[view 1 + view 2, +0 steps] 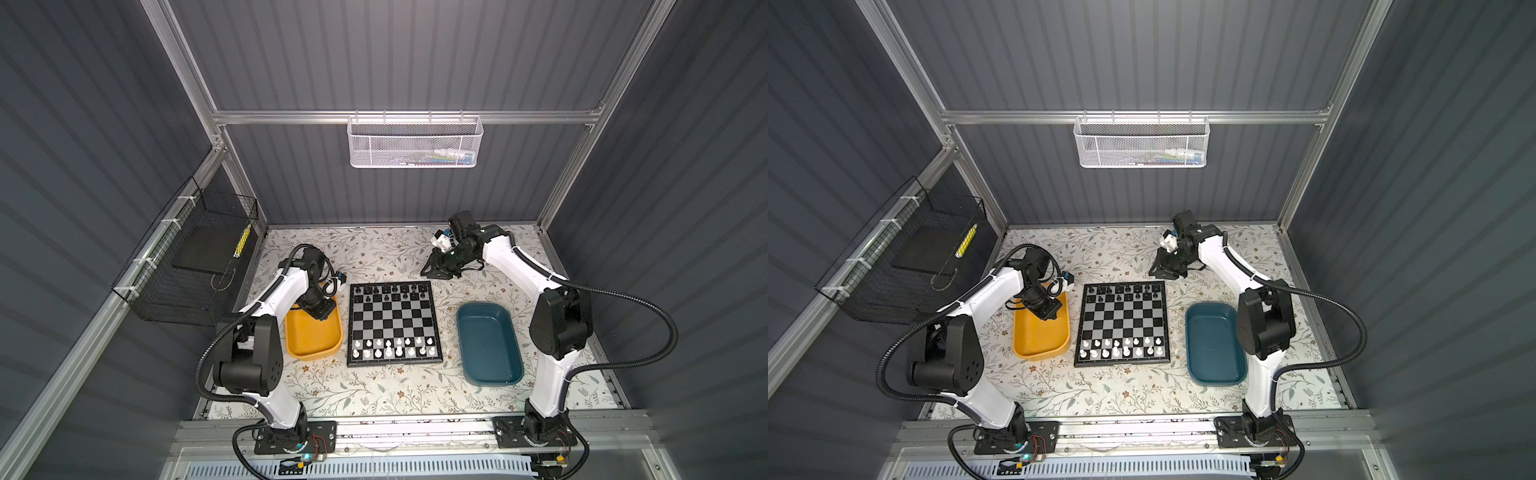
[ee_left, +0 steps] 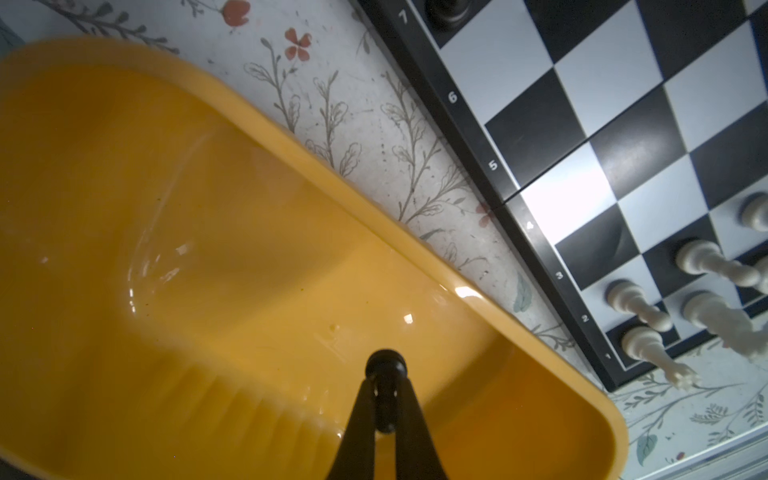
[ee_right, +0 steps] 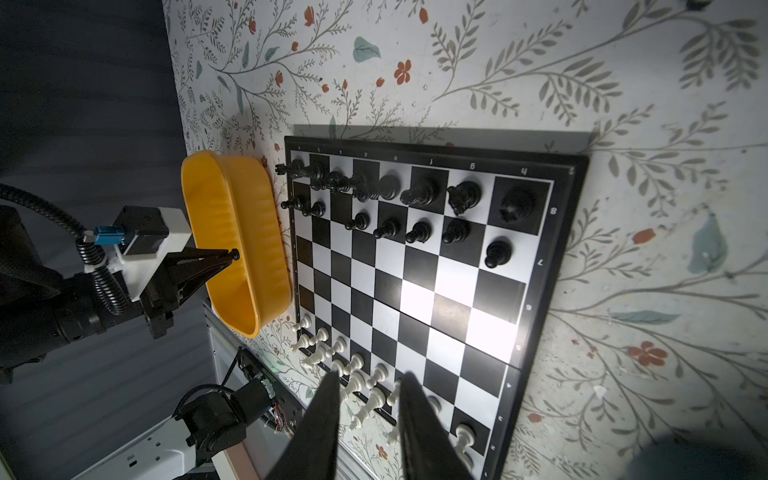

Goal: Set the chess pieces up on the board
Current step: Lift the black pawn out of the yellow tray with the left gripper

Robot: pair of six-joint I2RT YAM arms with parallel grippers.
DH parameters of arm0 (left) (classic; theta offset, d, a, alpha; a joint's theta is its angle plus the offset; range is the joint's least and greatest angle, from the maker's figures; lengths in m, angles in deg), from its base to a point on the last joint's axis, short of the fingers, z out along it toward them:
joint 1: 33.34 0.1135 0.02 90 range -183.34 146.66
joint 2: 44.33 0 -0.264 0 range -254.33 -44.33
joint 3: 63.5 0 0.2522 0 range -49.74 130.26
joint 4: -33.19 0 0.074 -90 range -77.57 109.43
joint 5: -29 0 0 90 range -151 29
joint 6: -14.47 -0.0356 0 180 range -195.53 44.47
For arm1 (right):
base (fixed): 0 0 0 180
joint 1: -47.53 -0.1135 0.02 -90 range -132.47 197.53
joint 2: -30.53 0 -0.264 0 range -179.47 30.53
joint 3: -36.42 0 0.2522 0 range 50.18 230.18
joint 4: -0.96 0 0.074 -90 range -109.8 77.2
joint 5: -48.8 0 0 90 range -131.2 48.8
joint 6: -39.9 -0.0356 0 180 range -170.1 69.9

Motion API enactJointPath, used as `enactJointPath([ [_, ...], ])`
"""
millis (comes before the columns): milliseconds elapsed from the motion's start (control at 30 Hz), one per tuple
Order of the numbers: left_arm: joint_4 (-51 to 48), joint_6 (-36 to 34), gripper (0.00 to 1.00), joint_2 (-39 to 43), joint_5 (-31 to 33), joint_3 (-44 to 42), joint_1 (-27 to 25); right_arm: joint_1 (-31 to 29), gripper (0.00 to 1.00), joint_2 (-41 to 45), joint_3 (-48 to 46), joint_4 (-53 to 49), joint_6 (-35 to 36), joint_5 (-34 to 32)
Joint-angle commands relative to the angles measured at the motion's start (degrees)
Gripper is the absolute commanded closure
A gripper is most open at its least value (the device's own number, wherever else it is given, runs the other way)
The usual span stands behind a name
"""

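L end effector clamps black piece lengthwise, tip-out — R end effector ajar, empty.

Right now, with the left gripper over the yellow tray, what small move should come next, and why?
Probably carry the black piece across to the board and lower it onto the gap in the black pawn row. The left gripper is shut on it above the yellow tray, and that row seems one piece short.
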Motion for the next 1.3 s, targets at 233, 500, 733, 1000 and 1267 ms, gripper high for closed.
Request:
enactJointPath([
  [233, -6.4, -3.7, 0.96, -0.6, 1.2, 8.7, 0.3, -0.3, 0.72, -0.7, 0.0, 1.0, 1.3, 1.1],
  [500, -10.1, -4.7, 0.96, -3.3, -0.1, 16.5, 0.2, -0.3, 0.72, -0.8, -0.8, 1.6, 1.8, 1.5],
  [733, -11.2, -5.4, 0.95, -5.2, -0.8, 19.8, -1.0, -0.3, 0.72, -0.5, -1.2, 1.9, 1.9, 1.5],
  [1000, -10.4, -5.1, 0.95, -7.8, -1.1, 23.2, -6.1, -0.2, 0.72, 0.7, -2.3, 2.3, 2.2, 0.9],
  [1267, -9.9, -4.7, 0.95, -12.7, -2.9, 28.1, -10.2, 0.8, 0.72, 3.6, -5.7, 4.7, 0.8, 1.1],
])
